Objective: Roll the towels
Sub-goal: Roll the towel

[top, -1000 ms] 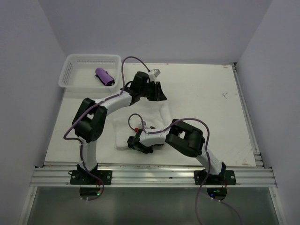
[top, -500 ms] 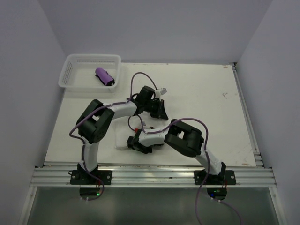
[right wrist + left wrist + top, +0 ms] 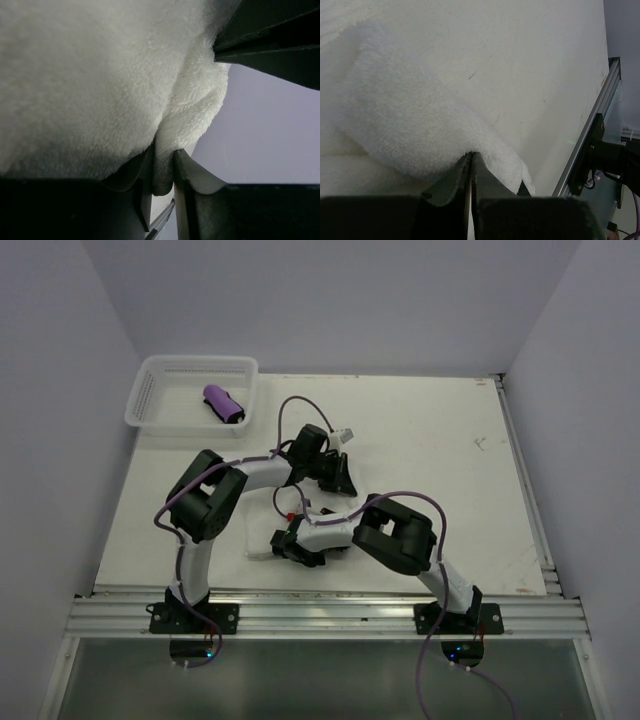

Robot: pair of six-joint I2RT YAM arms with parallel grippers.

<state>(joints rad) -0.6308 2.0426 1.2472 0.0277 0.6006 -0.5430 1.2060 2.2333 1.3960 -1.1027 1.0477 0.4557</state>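
The white towel point(image 3: 340, 505) lies bunched mid-table, mostly hidden under both arms. My left gripper point(image 3: 338, 478) is at its far side; in the left wrist view the jaws point(image 3: 471, 156) are pressed together on the towel's raised edge point(image 3: 405, 125). My right gripper point(image 3: 285, 543) sits low at the near side. In the right wrist view a fold of the fluffy towel point(image 3: 90, 75) fills the narrow gap of that gripper point(image 3: 164, 160). The purple towel point(image 3: 224, 404) lies rolled in the basket.
The white mesh basket point(image 3: 150, 380) stands at the table's far left corner. A metal rail point(image 3: 330, 612) runs along the near edge, with both arm bases on it. Walls close in on the left, the right and the back.
My left gripper has come nearer, moving down empty and open onto the towel, and its jaws have closed. The right arm has stayed in place.
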